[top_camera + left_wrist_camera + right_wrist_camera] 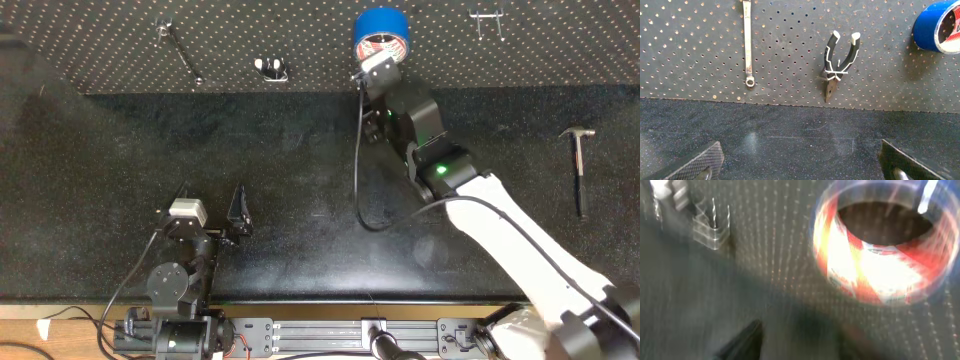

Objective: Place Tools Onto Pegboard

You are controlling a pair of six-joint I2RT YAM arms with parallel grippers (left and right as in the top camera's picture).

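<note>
Black perforated pegboard [300, 45] on the far side carries a blue tape roll [381, 30]. The right gripper [372, 62] is at the roll, grasp unclear. The left gripper [800, 167] is released.

A black mat [300, 200] covers the table [60, 305], a pegboard [100, 50] rising along its far edge. A hammer [577, 170] lies flat on the mat, well right of the right gripper [372, 62], its head toward the pegboard.

The dark perforated pegboard [690, 60] looked matt. The slim silver wrench [747, 42] was shiny bare metal, the blue tape roll [935, 30] glossy, and the black tabletop [790, 142] matt and faintly scuffed.
</note>
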